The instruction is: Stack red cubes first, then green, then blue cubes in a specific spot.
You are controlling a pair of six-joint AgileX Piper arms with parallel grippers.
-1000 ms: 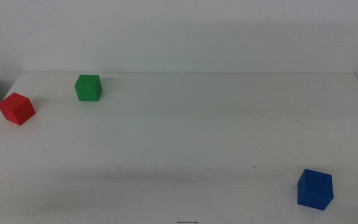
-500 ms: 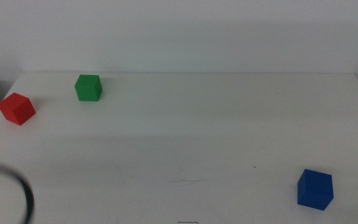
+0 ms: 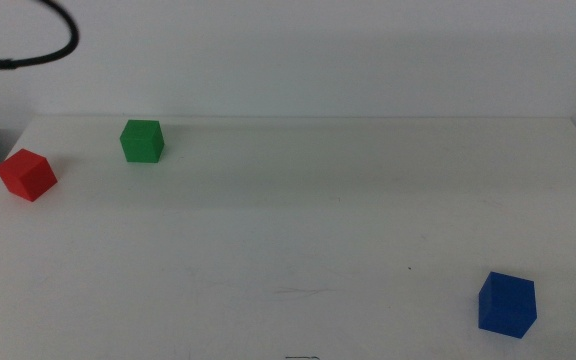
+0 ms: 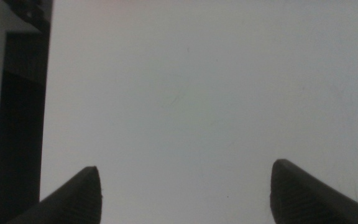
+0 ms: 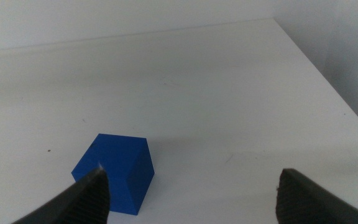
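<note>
Desk (image 3: 318,220): plain white, against a white wall.
Left gripper (image 4: 185,193): fingers wide apart, empty.
Right gripper (image 5: 191,193): fingers wide apart, empty, blue cube (image 5: 114,172) beside one finger.

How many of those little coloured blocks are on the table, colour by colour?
Red cube: 1
Green cube: 1
Blue cube: 1
Total: 3 cubes, all apart on the white table, none stacked.
</note>
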